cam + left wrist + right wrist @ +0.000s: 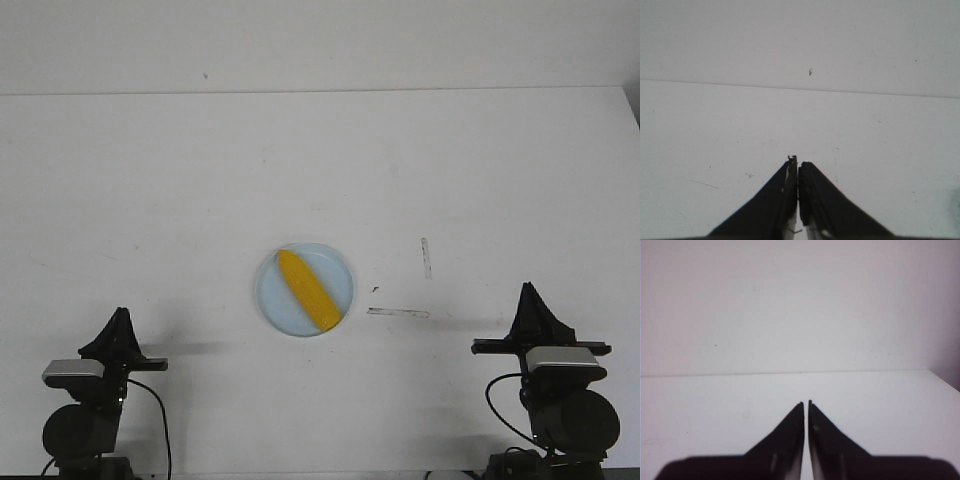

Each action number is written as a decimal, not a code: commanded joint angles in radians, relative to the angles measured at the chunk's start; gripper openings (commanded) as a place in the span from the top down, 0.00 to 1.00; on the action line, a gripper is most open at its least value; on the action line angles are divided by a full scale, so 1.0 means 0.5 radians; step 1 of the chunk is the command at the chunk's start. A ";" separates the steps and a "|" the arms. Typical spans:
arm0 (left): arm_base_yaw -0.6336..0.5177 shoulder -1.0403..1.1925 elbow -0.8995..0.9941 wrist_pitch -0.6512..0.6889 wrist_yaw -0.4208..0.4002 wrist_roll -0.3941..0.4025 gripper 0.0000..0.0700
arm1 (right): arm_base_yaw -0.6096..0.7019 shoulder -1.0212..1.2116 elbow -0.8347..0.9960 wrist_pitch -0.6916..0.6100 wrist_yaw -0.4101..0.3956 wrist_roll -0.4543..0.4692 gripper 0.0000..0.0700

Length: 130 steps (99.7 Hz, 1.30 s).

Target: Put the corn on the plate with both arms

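Note:
The yellow corn (306, 290) lies diagonally inside the pale blue plate (276, 306) at the middle of the white table in the front view. My left gripper (120, 313) is at the near left, shut and empty, well away from the plate. My right gripper (527, 288) is at the near right, shut and empty, also well away from it. In the left wrist view the left gripper (797, 160) shows closed fingers over bare table. In the right wrist view the right gripper (806, 402) shows closed fingers with only a hairline slit. The corn is out of both wrist views; the plate's edge shows at the right edge of the left one.
Two strips of pale tape (398, 313) lie on the table right of the plate. The table's far edge (320, 92) meets a plain wall. The table's right corner shows in the right wrist view (940, 377).

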 commanded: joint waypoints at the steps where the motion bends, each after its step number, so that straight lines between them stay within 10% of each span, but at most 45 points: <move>1: 0.002 -0.003 -0.041 0.032 -0.005 0.003 1.00 | 0.001 -0.003 0.005 0.020 0.001 -0.010 0.98; 89: 0.002 -0.003 -0.041 0.032 -0.005 0.004 1.00 | -0.024 -0.005 -0.031 0.027 -0.004 -0.010 0.98; 130: 0.002 -0.003 -0.041 0.032 -0.005 0.004 1.00 | -0.125 -0.300 -0.621 0.487 -0.182 -0.008 0.98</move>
